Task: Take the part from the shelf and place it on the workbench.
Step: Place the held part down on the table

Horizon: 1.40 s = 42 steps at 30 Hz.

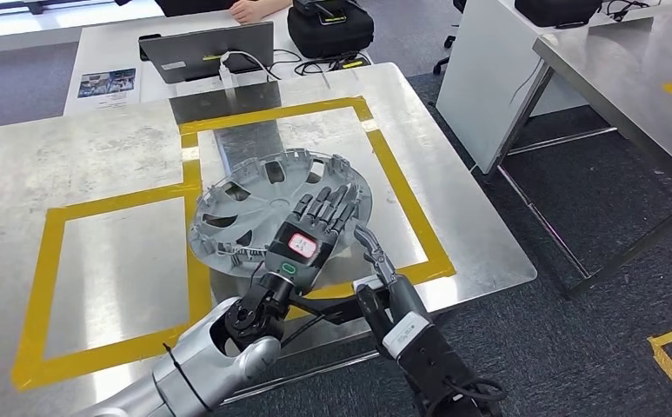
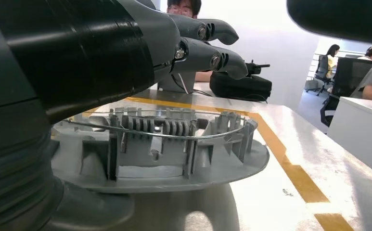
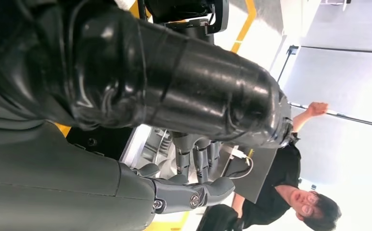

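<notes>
While the part is held above the table, the scene is set out as follows.

Workbench (image 1: 97, 156): a brushed-metal top is seen from the head view, marked with two yellow-tape rectangles (image 1: 406, 187) side by side; it fills most of the picture.

Part (image 1: 254, 187): a grey plastic wheel cover is held inner side up above the workbench, across the near left edge of the right-hand rectangle and over the tape shared with the left one. Its ribs, clips and a wire ring (image 2: 174, 136) are shown in the left wrist view, where its rim is seen raised clear of the metal.

Left hand (image 1: 310, 230): it is stretched out flat over the near side of the part, fingers extended and slightly spread; the part's rim is held between fingers and thumb. Whether the palm touches the part cannot be told.

Right hand (image 1: 374, 252): it is held at the near edge of the workbench, just beside the part, fingers loosely extended with nothing between them.

Laptop (image 1: 219, 52): it is placed on a white table beyond the workbench, beside a black bag (image 1: 330, 28).

Person (image 1: 258, 9): a hand is seen at the far table.
</notes>
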{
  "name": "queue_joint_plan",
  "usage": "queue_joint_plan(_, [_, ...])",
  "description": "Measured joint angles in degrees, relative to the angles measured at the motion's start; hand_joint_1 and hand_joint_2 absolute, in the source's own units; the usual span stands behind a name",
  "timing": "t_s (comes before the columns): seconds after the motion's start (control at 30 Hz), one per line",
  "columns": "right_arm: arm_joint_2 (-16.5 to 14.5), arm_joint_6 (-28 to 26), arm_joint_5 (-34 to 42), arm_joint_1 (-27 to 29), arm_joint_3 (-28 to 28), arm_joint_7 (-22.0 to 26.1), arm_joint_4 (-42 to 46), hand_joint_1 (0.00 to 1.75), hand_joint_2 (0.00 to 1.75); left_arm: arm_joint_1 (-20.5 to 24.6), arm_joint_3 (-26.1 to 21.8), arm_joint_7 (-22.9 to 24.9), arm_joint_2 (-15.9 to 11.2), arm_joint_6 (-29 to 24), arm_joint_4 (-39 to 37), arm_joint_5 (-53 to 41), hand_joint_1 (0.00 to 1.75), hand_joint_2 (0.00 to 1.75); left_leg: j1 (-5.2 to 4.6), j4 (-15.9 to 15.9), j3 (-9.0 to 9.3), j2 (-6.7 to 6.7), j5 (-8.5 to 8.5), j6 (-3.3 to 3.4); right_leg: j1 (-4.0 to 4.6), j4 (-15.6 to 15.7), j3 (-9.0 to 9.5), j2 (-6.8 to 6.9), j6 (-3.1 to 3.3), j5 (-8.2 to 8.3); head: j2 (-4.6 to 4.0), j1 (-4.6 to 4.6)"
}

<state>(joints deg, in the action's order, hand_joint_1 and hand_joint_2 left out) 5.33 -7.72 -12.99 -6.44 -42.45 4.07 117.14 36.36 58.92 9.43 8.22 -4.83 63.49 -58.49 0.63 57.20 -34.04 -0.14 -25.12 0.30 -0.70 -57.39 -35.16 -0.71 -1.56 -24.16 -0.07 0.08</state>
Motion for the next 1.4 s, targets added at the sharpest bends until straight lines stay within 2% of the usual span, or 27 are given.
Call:
queue_joint_plan(0.33, [0.0, 0.0, -0.3, 0.0, 0.0, 0.1, -0.5, 0.00, 0.00, 0.0, 0.2, 0.5, 0.1, 0.5, -0.5, 1.0, 0.00, 0.00, -0.01, 0.0, -0.04, 0.00, -0.01, 0.04, -0.01, 0.1, 0.00, 0.00, -0.06, 0.02, 0.00, -0.05])
queue_joint_plan(0.63, [0.1, 0.0, -0.5, -0.5, 0.1, 0.0, -1.3, 0.00, 0.00, -0.3, 0.8, 3.8, 0.3, 1.0, -1.4, 2.5, 0.00, 0.00, -0.01, 0.0, -0.07, -0.02, 0.00, 0.06, -0.02, 0.1, 0.01, 0.01, -0.10, 0.04, 0.00, -0.02])
queue_joint_plan(1.0, [0.1, -0.2, -2.7, -0.8, 0.0, -0.3, -1.7, 0.00, 0.00, -0.6, -0.5, 3.3, 0.3, 1.3, -2.1, 1.9, 0.00, 0.00, -0.01, 0.0, -0.15, -0.12, 0.02, 0.10, -0.02, 0.1, 0.03, 0.12, -0.13, 0.03, 0.00, 0.01])
queue_joint_plan(1.17, [-0.4, -2.6, -6.8, -0.9, -0.3, -1.2, -1.6, 0.00, 0.00, -1.5, -0.8, 3.5, 0.3, 3.0, -2.1, 0.1, 0.00, 0.00, -0.03, 0.0, -0.16, -0.11, 0.03, 0.12, -0.03, 0.1, 0.02, 0.14, -0.14, 0.02, 0.00, 0.03])
queue_joint_plan(1.4, [-2.3, -6.0, -6.9, -2.2, -2.0, -2.4, -0.8, 0.00, 0.00, -3.5, 0.0, 4.1, 1.9, 5.3, -1.9, -1.5, 0.00, 0.00, -0.04, 0.0, -0.21, -0.15, 0.02, 0.15, -0.04, 0.1, 0.01, 0.18, -0.25, -0.04, 0.00, 0.07])
